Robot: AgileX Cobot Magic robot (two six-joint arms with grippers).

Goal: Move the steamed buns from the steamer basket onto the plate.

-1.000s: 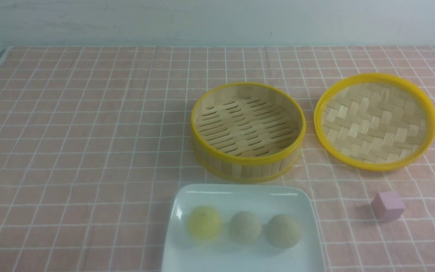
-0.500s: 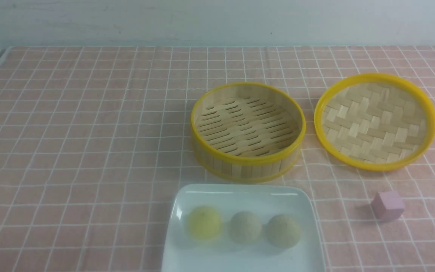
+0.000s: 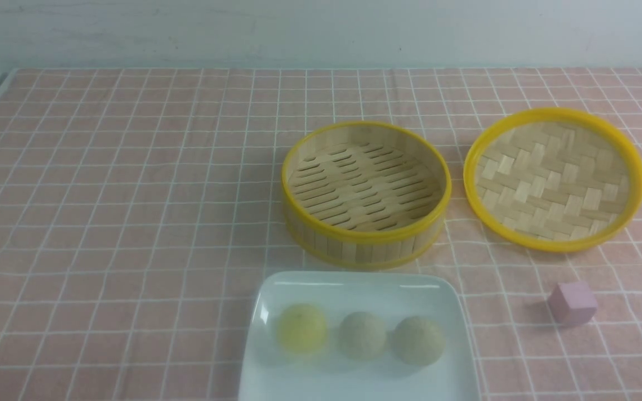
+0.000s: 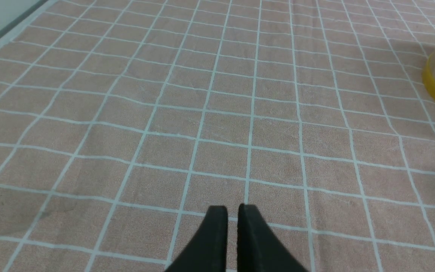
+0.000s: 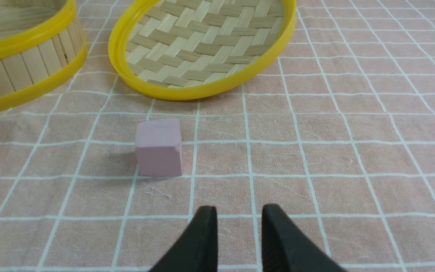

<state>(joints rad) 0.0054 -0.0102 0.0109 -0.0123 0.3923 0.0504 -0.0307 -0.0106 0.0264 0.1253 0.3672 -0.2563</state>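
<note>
All three buns (image 3: 361,334) sit on my plate (image 3: 354,287); the basket (image 3: 365,239) looks empty, so the job seems done. My left tool (image 4: 232,211) is nearly pressed together, my right tool (image 5: 239,213) slightly spread, both holding nothing.

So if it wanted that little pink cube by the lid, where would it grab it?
Probably from straight above, closing on two opposite flat sides of the pink cube. It sits flat on the cloth with free space all around, apart from the woven lid, so parallel faces give the right gripper a square hold.
</note>
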